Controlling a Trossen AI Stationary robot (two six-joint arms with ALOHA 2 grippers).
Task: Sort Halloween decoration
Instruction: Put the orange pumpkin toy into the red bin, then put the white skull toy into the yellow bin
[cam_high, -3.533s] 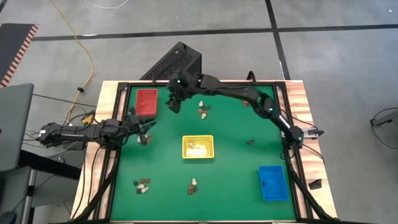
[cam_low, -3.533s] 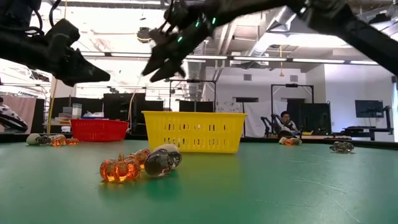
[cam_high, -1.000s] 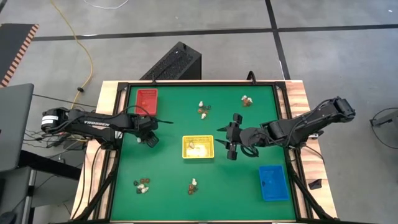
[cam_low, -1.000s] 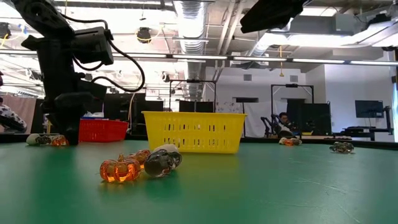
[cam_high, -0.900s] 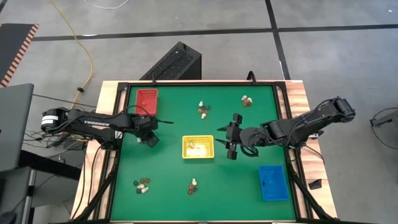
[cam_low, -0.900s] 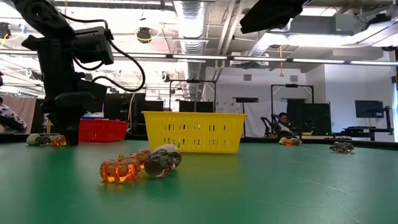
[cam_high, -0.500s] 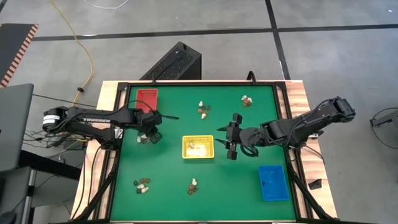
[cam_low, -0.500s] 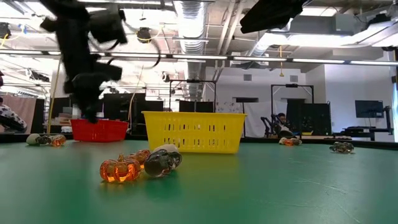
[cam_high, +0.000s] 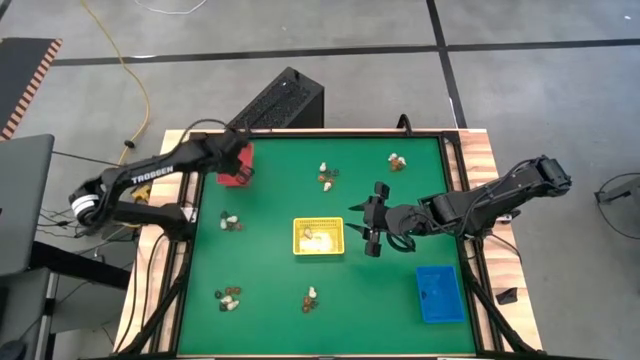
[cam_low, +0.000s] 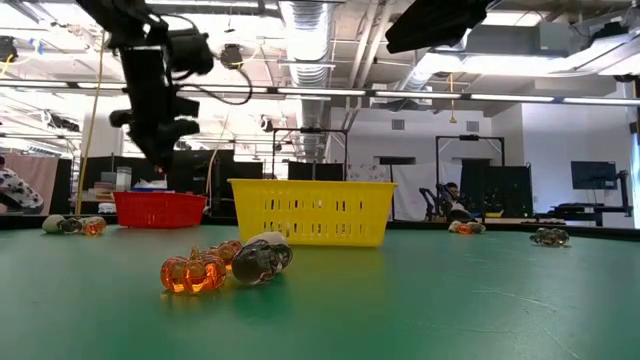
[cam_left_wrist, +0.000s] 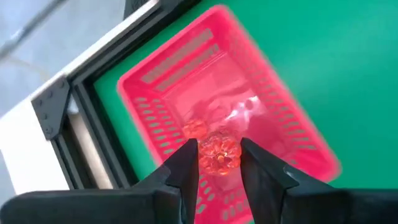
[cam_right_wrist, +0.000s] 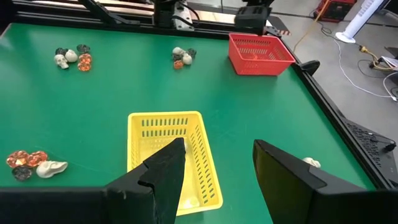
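My left gripper (cam_high: 241, 166) hovers over the red tray (cam_high: 231, 179) at the table's far left corner, shut on a round orange pumpkin trinket (cam_left_wrist: 219, 155). Another small orange trinket (cam_left_wrist: 194, 129) lies in the red tray (cam_left_wrist: 273, 134). My right gripper (cam_high: 367, 232) waits open above the table, just right of the yellow tray (cam_high: 318, 237), which holds a cream trinket. Small groups of loose trinkets lie on the green mat: one (cam_high: 230, 223) near the left edge, two (cam_high: 327, 177) (cam_high: 397, 161) toward the far edge, two (cam_high: 229, 297) (cam_high: 311, 296) toward the near edge. My left gripper pinches the orange pumpkin (cam_left_wrist: 219, 155) between its two fingertips (cam_left_wrist: 186, 163), one finger on each side. The fingers point down from above. The pumpkin is lifted clear, above the inside of the red tray.
The blue tray (cam_high: 438, 293) sits at the near right of the mat. A black frame (cam_high: 460, 190) borders the table. In the low view an orange pumpkin (cam_low: 195, 272) and a cream skull (cam_low: 260, 258) lie in front of the yellow tray (cam_low: 312, 212).
My left gripper has risen from the trinket group near the table's left edge with the orange pumpkin in its fingers, and has swung toward the far edge until it hangs over the red tray. The right arm has moved back to just right of the yellow tray.
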